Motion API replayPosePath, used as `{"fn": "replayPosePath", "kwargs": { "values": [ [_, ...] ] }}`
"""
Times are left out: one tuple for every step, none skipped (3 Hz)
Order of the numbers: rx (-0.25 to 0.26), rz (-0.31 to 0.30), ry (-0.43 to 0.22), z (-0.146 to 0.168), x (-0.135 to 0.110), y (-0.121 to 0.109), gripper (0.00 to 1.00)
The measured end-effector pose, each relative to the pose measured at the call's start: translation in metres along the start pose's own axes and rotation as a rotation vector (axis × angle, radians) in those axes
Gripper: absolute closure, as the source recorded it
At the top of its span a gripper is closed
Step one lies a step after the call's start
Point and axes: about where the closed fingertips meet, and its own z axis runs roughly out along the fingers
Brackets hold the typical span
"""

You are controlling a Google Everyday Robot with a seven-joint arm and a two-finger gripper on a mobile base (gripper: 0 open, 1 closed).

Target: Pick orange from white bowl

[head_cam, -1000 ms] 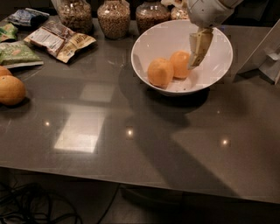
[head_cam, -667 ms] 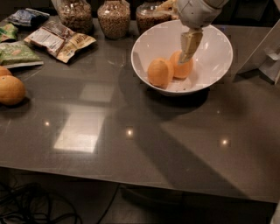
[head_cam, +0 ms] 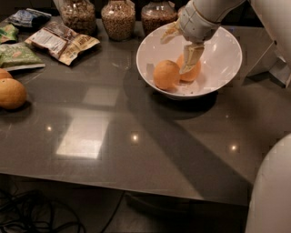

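We see lamp glints on the dark table (head_cam: 182, 154) as the gripper (head_cam: 181, 45), over the white bowl (head_cam: 227, 59), casts a long shadow

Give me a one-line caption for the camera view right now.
Open gripper inside the white bowl, poised over the orange, with a brighter fruit beside it.

— Where's the tool (head_cam: 176, 53)?
— Upper right, at the end of the white arm (head_cam: 213, 9) entering from the top, wrist bent downward.
— Fingers (head_cam: 191, 57)?
— Spread apart, it seems; one points down, one splays left.
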Motion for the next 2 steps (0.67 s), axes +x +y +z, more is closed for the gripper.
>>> {"fn": "replayPosePath", "kwargs": {
  "values": [
    [-0.055,0.027,0.007,0.016,0.012,0.012,0.31],
    [-0.095,0.050,0.012,0.028,0.020,0.019,0.32]
  ]
}}
